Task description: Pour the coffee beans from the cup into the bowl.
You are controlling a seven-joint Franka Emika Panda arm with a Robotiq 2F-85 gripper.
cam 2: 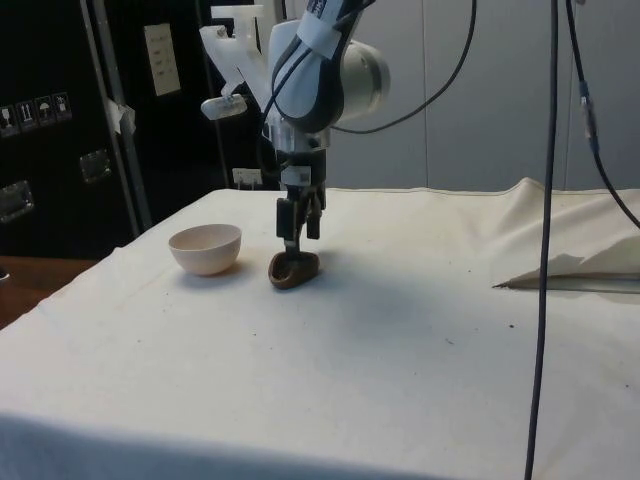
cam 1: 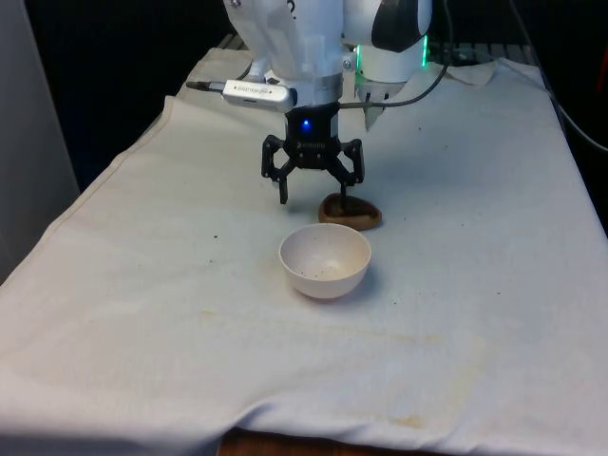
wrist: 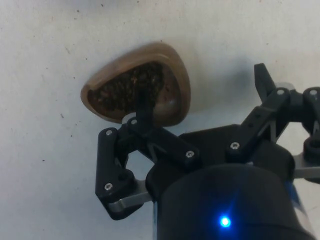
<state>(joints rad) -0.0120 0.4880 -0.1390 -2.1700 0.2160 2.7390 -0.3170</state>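
Here's the gripper point(cam 1: 313, 190) low over the table, fingers spread wide and holding nothing. One finger point(wrist: 143, 102) dips inside the rim of the brown wooden cup point(cam 1: 350, 211), the other hangs outside it, so the wall of the cup sits between them with no squeeze on it yet.

The cup stands on the white cloth point(cam 1: 475, 285) just behind the bowl point(cam 1: 324, 260), on the robot's side of it, close but not touching. The bowl, a pale cream one, sits nearer the front camera, upright and open.

Progress check: by my reading this is the very start. The cup is on the cloth, not lifted, not tilted, and the wrist view shows dark coffee beans point(wrist: 127, 87) packed inside it. The bowl looks nearly bare from the front, with just a few dark specks low on its inner wall; whether those are beans or marks, I can't tell at this angle. Left to do, as I judge it: close on the cup wall, lift, carry it over the bowl, tip.

Now the views earn their keep. The wrist view gives the beans and the finger-inside-the-rim detail, plus the cup's rounded, almost triangular outline. The side view shows the gripper point(cam 2: 297, 225) reaching right down to the cup point(cam 2: 294, 269), with a clear gap of cloth between cup and bowl point(cam 2: 206, 248). The front view alone looks down into the bowl.
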